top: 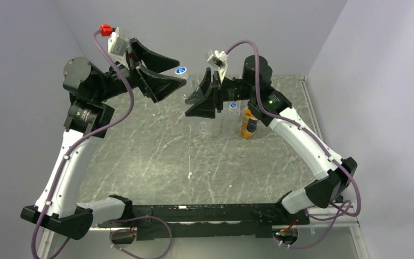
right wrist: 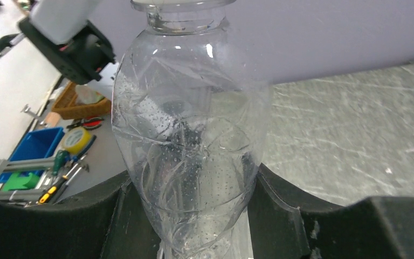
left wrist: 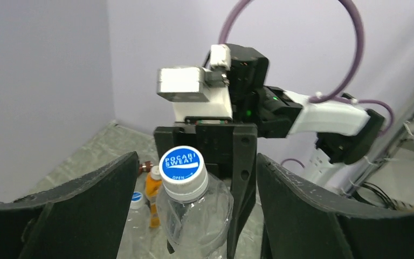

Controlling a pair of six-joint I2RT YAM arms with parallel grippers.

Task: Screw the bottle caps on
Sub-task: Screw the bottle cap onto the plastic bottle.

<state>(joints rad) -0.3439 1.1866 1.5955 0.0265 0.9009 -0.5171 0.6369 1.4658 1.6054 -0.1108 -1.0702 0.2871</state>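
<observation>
A clear bottle [right wrist: 188, 124] is held up off the table with my right gripper [right wrist: 188, 186] shut on its body. A blue bottle cap [left wrist: 181, 164] marked with white letters sits on its neck. My left gripper [left wrist: 194, 162] stands open around that cap, its fingers [left wrist: 86, 210] apart from it on both sides. From above, the cap [top: 181, 70] shows between the left gripper [top: 173, 71] and the right gripper [top: 199, 100]. An orange bottle [top: 248, 124] with a dark label and a clear bottle [top: 232, 116] with a blue cap [top: 233, 106] stand on the table behind.
The grey marbled table [top: 156, 156] has pale walls at the back and on both sides. The orange bottle [left wrist: 152, 189] and the capped clear bottle [left wrist: 136, 205] stand below the held one. Past the table's edge lies a workbench with tools [right wrist: 59, 162].
</observation>
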